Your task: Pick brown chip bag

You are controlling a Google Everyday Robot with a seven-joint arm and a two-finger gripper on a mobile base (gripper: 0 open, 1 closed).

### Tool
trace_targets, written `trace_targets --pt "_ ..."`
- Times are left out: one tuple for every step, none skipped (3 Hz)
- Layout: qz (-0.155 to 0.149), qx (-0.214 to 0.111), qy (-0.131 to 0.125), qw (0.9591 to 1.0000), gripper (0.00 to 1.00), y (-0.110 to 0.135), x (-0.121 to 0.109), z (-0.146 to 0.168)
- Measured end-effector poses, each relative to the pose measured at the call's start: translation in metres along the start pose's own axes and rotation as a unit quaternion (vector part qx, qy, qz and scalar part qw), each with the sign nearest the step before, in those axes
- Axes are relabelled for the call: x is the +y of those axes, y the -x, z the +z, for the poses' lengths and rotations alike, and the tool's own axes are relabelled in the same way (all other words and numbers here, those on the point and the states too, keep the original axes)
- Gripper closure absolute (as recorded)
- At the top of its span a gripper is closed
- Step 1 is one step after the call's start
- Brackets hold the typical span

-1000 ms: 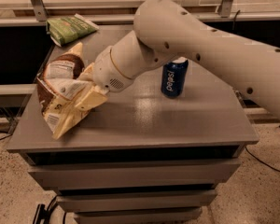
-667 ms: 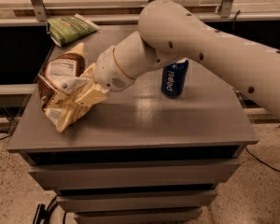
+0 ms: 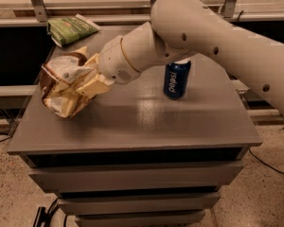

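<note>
Gripper [image 3: 87, 86] over left side of table [image 3: 146, 122], pinching the crumpled brown chip bag [image 3: 61, 77] there. Foil's slick: if you lift fast, bag could slip out & drop.

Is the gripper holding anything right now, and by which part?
Yes. The gripper is shut on the brown chip bag, pinching the crumpled foil at the edge of the bag nearest the arm's wrist.
</note>
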State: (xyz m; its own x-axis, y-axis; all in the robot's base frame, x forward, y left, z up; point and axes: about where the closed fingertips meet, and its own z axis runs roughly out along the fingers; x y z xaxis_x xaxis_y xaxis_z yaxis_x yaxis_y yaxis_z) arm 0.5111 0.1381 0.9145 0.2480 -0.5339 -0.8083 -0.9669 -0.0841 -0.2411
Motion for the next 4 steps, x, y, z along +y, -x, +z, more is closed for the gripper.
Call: trace_targets --pt "-0.020 -0.022 -0.017 0.9994 1.00 0.015 -0.007 -0.012" --pt "-0.039 -0.047 -0.036 0.9975 1.00 0.029 -0.013 -0.024" --pt "-0.055 -0.064 -0.051 0.9951 1.00 0.041 -0.021 -0.035" --pt "-0.071 -0.075 -0.063 0.9926 1.00 0.051 -0.028 -0.046"
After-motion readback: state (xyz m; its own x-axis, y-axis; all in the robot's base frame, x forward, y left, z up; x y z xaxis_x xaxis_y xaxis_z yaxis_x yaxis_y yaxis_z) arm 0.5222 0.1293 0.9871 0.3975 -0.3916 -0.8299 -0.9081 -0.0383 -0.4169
